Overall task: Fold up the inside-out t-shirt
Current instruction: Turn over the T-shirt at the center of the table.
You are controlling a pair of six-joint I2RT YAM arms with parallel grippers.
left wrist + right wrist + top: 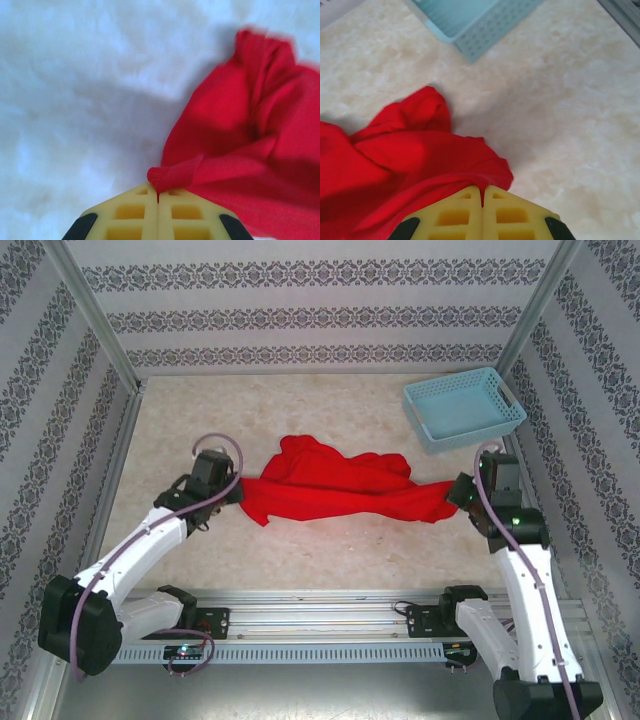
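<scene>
We are pinching the bright red soft-fabric t-shirt [335, 492] at opposite ends, left jaws and right jaws each clamped on a bunched edge, holding it stretched across the pale marbled counter [300, 560], likely to spread it for folding.

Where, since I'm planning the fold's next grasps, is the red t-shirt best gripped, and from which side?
At its two ends, each approached from its outer side, well above the table. The t-shirt is stretched left to right, tapering to a thin bunched edge at either end; its middle is a crumpled heap. The left pincer and right pincer are shut on those ends.
</scene>
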